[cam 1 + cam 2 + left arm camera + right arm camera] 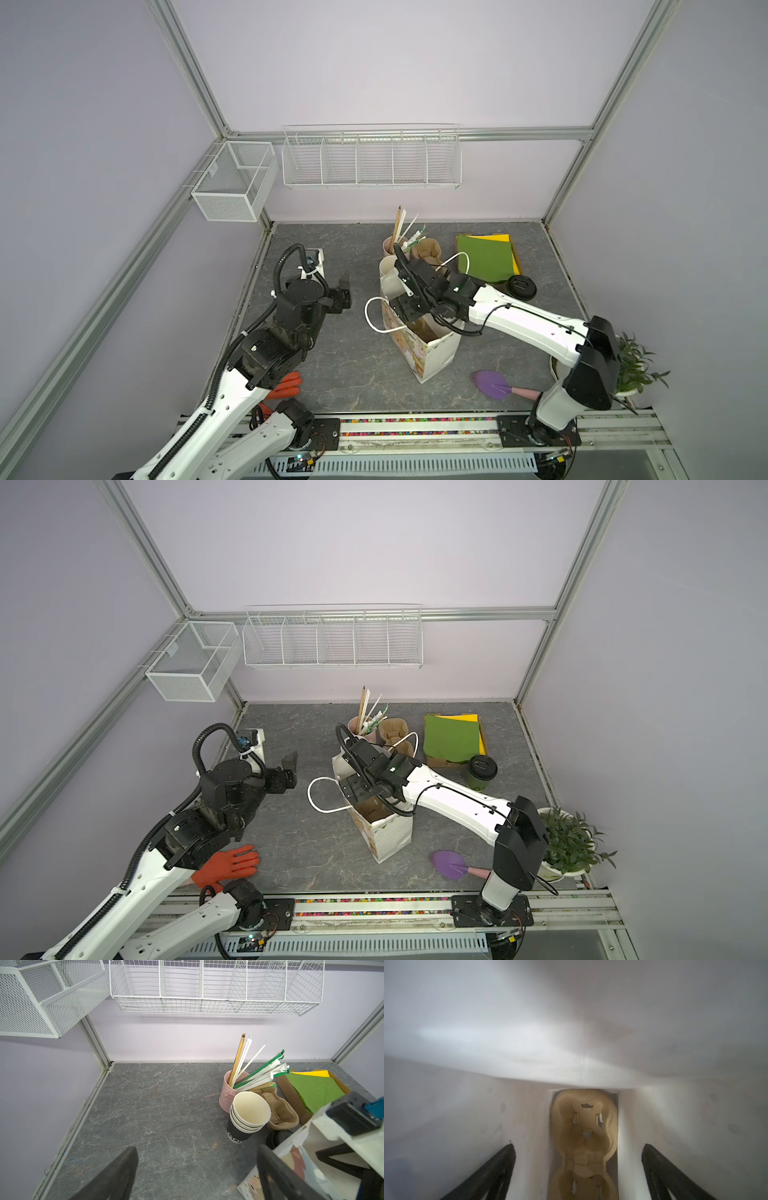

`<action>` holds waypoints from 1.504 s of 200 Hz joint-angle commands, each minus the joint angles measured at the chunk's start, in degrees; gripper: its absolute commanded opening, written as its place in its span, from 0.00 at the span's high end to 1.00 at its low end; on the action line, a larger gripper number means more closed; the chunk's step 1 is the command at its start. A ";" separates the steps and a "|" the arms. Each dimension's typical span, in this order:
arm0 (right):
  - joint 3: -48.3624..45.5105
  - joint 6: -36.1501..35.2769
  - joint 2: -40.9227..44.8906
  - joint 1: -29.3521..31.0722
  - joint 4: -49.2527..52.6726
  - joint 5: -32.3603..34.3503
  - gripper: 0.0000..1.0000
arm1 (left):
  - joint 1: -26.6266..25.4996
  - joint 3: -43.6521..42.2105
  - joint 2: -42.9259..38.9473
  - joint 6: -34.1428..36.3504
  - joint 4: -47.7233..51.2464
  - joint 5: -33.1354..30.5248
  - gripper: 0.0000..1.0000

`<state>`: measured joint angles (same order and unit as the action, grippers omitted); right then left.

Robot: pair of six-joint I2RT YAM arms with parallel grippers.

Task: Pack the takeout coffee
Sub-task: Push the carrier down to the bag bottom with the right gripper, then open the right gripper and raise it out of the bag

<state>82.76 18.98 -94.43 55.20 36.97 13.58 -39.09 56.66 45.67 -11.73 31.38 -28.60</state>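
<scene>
tabletop (332, 257): grey marble, walled at the back and both sides; left and back-left bare, back-right crowded.
right arm (519, 320): reaches across the middle, wrist dipped into the bag's mouth.
paper bag (432, 353): upright mid-table, mouth open, white handles flopped outward; free room to its left and front.
napkin tray (486, 257): back-right, green sheets on top.
right gripper (578, 1145): inside the bag, jaws spread wide, nothing between them; pulp cup carrier (583, 1126) lies flat on the bag floor.
left gripper (195, 1147): over bare table left of the bag, jaws wide, empty.
cup stack (247, 1118): behind the bag, beside the pink straw cup (228, 1093).
takeout coffee (481, 775): upright, lid on, outside the bag to its right, just beside the tray's front corner.
orange glove (228, 866): at the front-left edge.
</scene>
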 commanded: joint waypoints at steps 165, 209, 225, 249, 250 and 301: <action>4.23 -5.42 3.57 -1.85 -1.15 -2.49 0.08 | -0.02 -0.33 0.90 0.49 -0.16 1.22 0.11; 7.03 -6.56 6.62 -1.85 0.01 -2.73 0.08 | -0.02 -0.24 0.99 0.48 -0.09 1.44 0.11; 7.93 -7.24 7.72 -1.79 0.01 -2.85 0.08 | -0.02 -0.24 1.24 0.48 -0.09 1.62 0.11; 10.54 -8.15 8.21 -1.85 1.97 -3.10 0.08 | -0.02 -0.11 1.44 0.48 0.00 1.71 0.11; 10.69 -8.16 8.21 -1.85 2.10 -3.16 0.08 | -0.02 -0.13 1.44 0.48 0.00 1.71 0.11; 16.11 -8.67 12.61 -1.74 5.47 -4.28 0.12 | -0.02 0.34 1.66 -0.94 1.01 2.64 0.09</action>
<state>95.79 11.90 -85.76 53.71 39.46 10.22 -39.09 56.66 47.35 -11.79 31.59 -26.94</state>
